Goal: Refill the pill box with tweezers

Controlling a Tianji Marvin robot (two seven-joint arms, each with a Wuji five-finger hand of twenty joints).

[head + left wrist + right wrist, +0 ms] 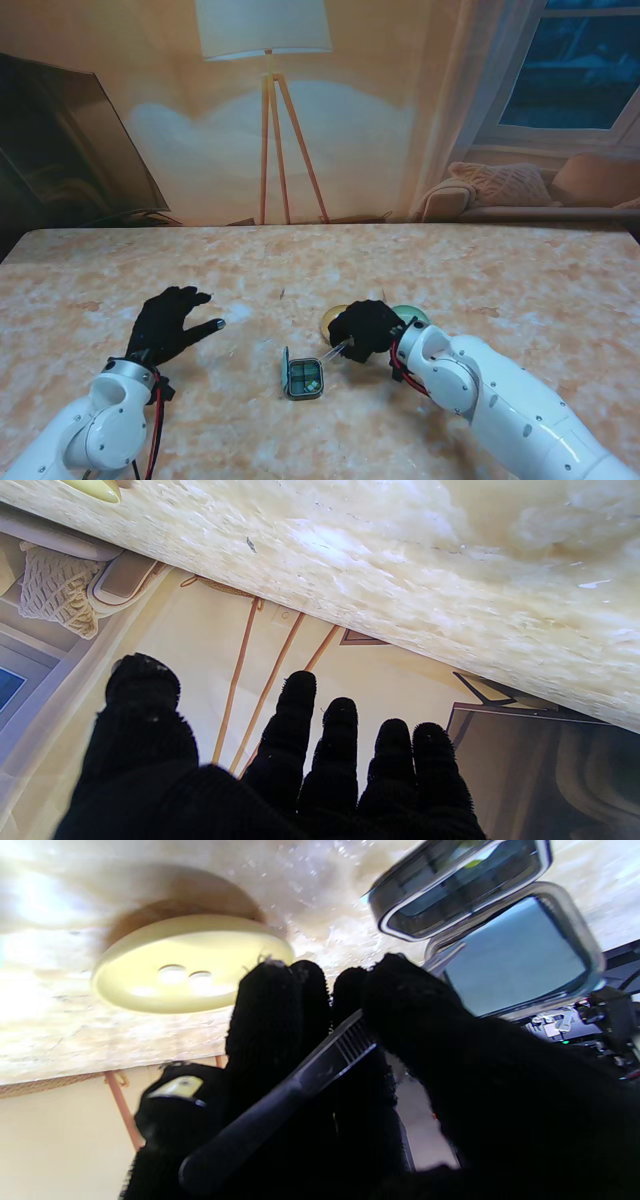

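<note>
The big marble worktop [480,270] holds everything. The left hand [172,324] is over it with its black fingers [292,720] spread apart and nothing in them. It is well apart from the other things. The right hand [366,328] is curled tight around the tweezers [337,350], and in the right wrist view the thumb and fingers press on the dark tweezers [300,1080] handle. Just behind the right hand, farther from me, sit a yellow dish [333,318] and a green dish [410,314]. The yellow dish [190,972] has two small pale pills [186,976] in it. The pill box [304,377] lies open just in front of the right hand's fingers, a bit nearer to me, with its lid [515,957] standing up. The tweezers' tip points down toward the pill box.
</note>
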